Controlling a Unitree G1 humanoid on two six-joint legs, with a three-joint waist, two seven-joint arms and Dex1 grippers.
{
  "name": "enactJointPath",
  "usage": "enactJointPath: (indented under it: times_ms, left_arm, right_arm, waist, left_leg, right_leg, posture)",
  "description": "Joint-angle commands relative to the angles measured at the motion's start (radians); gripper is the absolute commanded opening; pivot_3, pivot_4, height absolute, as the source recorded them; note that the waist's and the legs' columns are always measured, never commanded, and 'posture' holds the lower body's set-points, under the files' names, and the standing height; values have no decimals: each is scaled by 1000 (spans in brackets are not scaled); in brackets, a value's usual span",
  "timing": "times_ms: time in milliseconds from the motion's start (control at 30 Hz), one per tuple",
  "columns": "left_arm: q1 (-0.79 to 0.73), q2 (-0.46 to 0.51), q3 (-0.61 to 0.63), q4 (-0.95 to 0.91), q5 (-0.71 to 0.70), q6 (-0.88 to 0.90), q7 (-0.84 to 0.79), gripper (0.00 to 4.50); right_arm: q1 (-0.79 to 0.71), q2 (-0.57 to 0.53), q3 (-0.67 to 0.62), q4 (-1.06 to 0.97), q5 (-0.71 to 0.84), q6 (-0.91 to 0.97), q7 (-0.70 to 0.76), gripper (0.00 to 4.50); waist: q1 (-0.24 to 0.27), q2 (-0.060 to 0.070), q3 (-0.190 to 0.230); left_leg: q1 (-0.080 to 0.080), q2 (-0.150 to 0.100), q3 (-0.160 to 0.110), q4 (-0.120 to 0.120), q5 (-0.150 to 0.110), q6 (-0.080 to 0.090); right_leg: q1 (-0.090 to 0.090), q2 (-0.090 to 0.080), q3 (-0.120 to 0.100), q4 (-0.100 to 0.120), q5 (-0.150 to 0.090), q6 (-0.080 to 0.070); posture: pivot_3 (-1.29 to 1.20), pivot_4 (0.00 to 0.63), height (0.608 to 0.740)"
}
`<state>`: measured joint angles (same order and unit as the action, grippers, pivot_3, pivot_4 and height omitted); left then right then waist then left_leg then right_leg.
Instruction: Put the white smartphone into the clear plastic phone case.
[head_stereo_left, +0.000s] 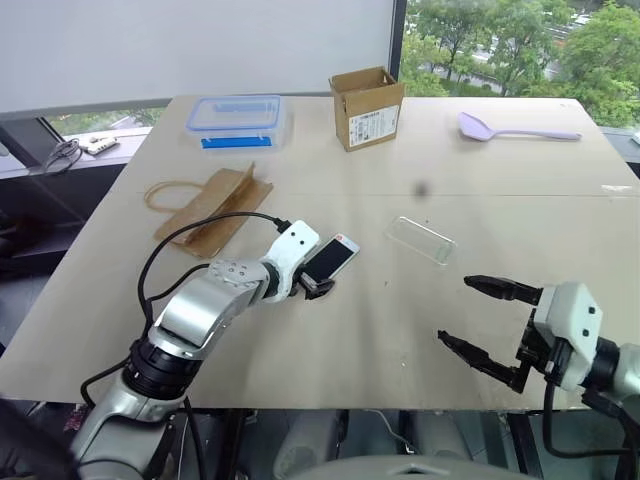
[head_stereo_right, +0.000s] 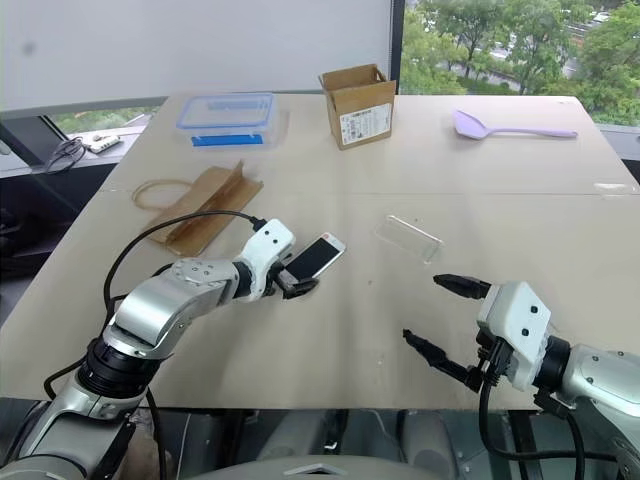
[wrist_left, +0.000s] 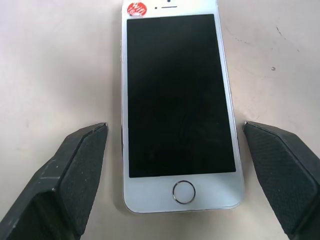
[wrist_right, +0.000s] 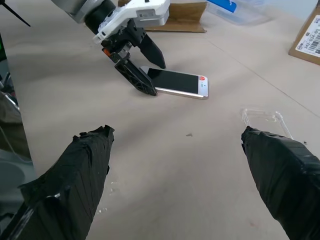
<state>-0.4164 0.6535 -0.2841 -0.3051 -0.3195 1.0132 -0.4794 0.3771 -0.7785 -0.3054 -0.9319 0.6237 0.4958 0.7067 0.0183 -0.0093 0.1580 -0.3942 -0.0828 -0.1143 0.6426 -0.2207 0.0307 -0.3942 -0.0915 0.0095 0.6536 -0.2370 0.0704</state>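
On the table (head_stereo_left: 330, 400), left of the empty clear plastic phone case (head_stereo_left: 422, 240), the white smartphone (head_stereo_left: 329, 258) lies ungripped between the left gripper (head_stereo_left: 318, 283)'s wide-open jaws, while the right gripper (head_stereo_left: 480, 318) waits open and empty; insertion remains undone.

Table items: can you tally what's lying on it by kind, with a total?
Phones: 1, the white smartphone
Phone cases: 1, the clear plastic phone case
Paper bags: 1
Cardboard boxes: 1
Clear food boxes: 1
Purple spoons: 1
Total: 6
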Motion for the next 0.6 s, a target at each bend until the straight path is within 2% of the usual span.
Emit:
enactJointPath:
  times_ms: [33,167,300,333,367,433,600]
  left_arm:
    - [39,-6,2,28,-8,-38,-60,4436]
    - [66,19,-10,-1,-24,-47,-149,4436]
    - [67,13,-15,30,12,-51,-149,4436]
    - [66,14,-16,34,19,-58,-151,3904]
    - [66,17,-21,35,26,-71,-159,3819]
    - [70,20,-17,30,22,-108,-191,2967]
    - [89,50,-3,-18,-19,-245,-357,2899]
  right_arm:
    - [-29,17,-5,-14,-1,-19,-23,4500]
    - [-48,22,33,-4,-28,-21,-29,4500]
    - [-71,26,58,9,-51,-24,-27,4500]
    - [-71,27,60,10,-54,-25,-26,4500]
    - [-69,28,60,9,-56,-25,-25,4500]
    - [-65,30,61,8,-62,-25,-24,4500]
    - [-51,35,56,1,-74,-22,-24,4500]
  waist:
    - [1,0,0]
    - [1,0,0]
    - [5,1,0]
    - [6,1,0]
    - [7,0,0]
    - [8,1,0]
    - [8,1,0]
  left_leg:
    - [0,0,0,0,0,0]
    - [-1,0,0,0,0,0]
    - [-3,0,0,-3,1,2]
    - [-3,-1,0,-4,3,4]
    - [-3,-1,0,-4,3,5]
    - [-3,-1,0,-5,2,5]
    - [-4,-1,0,-7,2,5]
  right_leg:
    - [0,0,0,0,0,0]
    - [-2,0,-1,0,0,0]
    - [-2,0,-2,-5,0,1]
    - [-2,0,-2,-6,0,1]
    - [-2,0,-2,-7,0,1]
    - [-2,0,-2,-9,0,1]
    - [-2,-1,-2,-11,0,1]
  posture:
    - [0,150,740]
    - [0,150,740]
    - [0,150,740]
    - [0,150,740]
    - [0,150,740]
    - [0,150,740]
    - [0,150,740]
